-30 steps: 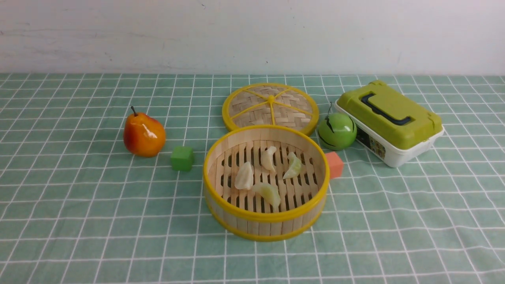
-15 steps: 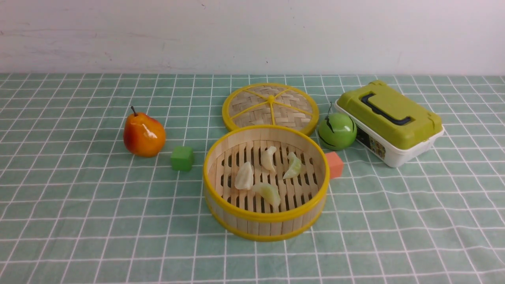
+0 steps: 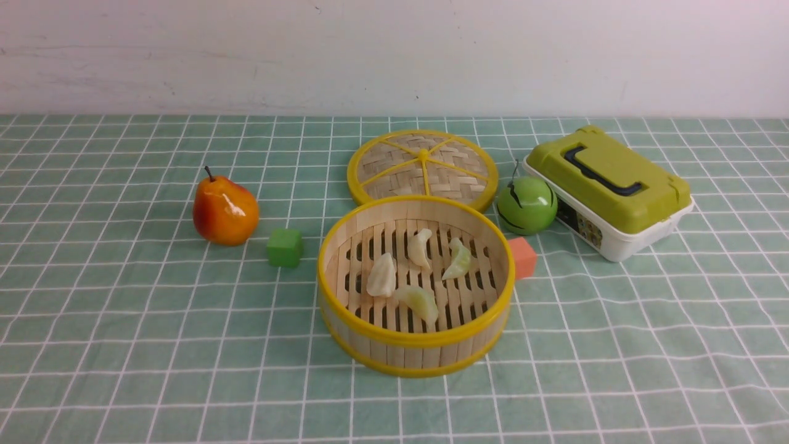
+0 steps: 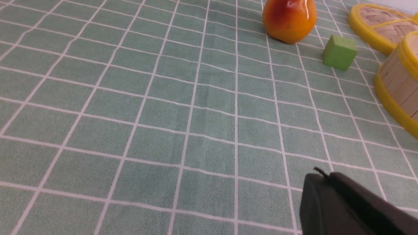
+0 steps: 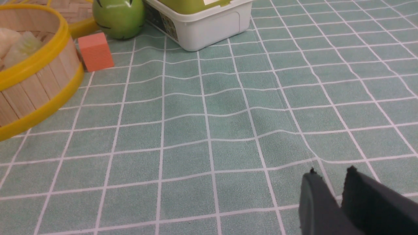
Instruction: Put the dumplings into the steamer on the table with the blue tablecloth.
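The steamer stands mid-table on the table with the blue tablecloth. Several dumplings lie on its slatted floor: a cream-white dumpling, another cream-white one, a pale green dumpling and another pale green one. Neither arm shows in the front view. In the left wrist view my left gripper is shut and empty above bare cloth, with the steamer wall far off. In the right wrist view my right gripper stands slightly open over the cloth with nothing between its fingers, away from the steamer.
The woven lid lies flat behind the steamer. A pear and a green cube sit to its left. A green apple, an orange cube and a white box with a green lid sit to its right.
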### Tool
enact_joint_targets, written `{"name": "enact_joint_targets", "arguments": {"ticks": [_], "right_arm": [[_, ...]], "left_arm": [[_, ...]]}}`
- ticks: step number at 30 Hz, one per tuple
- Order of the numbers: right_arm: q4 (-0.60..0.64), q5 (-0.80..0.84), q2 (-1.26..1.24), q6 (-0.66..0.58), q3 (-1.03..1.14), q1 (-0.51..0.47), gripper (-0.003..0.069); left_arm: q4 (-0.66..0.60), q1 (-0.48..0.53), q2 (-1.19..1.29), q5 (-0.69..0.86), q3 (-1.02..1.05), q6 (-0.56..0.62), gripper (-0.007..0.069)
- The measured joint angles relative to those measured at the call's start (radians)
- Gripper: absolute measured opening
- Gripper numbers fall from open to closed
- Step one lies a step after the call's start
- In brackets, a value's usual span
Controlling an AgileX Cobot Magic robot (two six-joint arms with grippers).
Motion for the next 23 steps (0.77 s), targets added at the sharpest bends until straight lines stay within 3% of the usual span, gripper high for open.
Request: {"name": "enact_joint_targets", "arguments": {"ticks": [23], "right_arm": [[0.000, 0.000, 0.000, 0.000, 0.000, 0.000, 0.0158]], "left_arm": [[0.000, 0.000, 0.000, 0.000, 0.000, 0.000, 0.0028]]}}
